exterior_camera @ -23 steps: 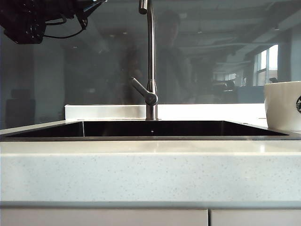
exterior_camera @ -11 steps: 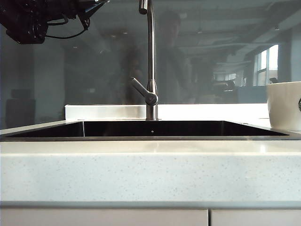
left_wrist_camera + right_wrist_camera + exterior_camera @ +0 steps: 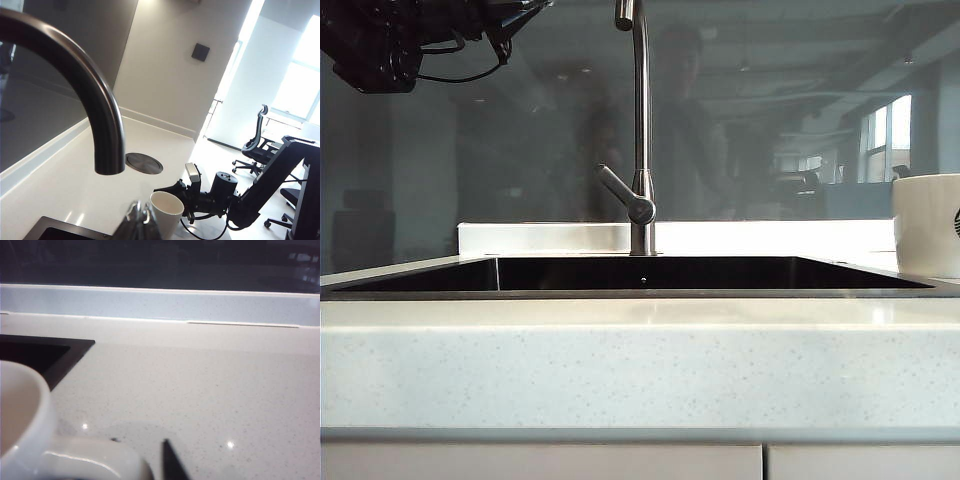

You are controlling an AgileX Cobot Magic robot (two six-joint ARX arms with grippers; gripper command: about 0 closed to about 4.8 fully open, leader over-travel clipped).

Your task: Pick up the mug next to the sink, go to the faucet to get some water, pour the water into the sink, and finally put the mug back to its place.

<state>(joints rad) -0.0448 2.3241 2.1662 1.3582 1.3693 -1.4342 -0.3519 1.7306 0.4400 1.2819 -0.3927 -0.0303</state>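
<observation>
Countertop beside sink edge: mug upright | right hand at its handle, grip unclear | left hand clenched by faucet

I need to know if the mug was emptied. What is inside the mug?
The mug stands on the counter beside the sink. Its visible inner wall looks bare and dry; the bottom is hidden in every view, so leftover water can't be ruled out.
</observation>
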